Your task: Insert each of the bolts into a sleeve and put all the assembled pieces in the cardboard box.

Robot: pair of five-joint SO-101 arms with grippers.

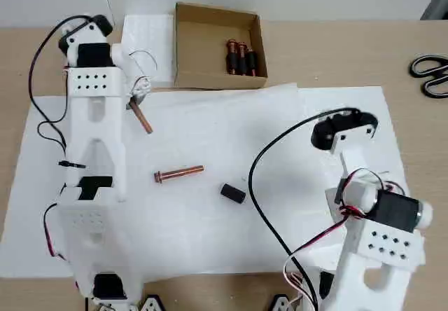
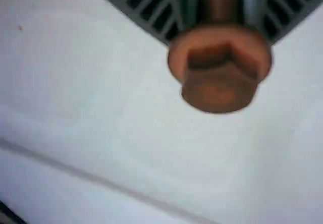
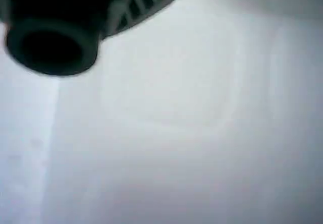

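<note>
My left gripper point(image 1: 134, 98) is at the far left of the white sheet, shut on a copper bolt point(image 1: 142, 117) that points down and toward the middle. In the left wrist view the bolt's hex head point(image 2: 219, 70) juts out from between the ribbed fingers point(image 2: 136, 2). My right gripper point(image 1: 341, 130) hangs over the sheet's right side, shut on a black sleeve point(image 3: 50, 47) whose open end faces the camera. A second bolt point(image 1: 178, 174) and a loose black sleeve point(image 1: 233, 192) lie mid-sheet. The cardboard box point(image 1: 210, 27) at the back holds three assembled pieces point(image 1: 241, 57).
A white foam sheet point(image 1: 210, 241) covers most of the wooden table. Scissors point(image 1: 430, 75) lie at the far right edge. A white foam block point(image 1: 147, 45) sits left of the box. Black cables trail from both arms.
</note>
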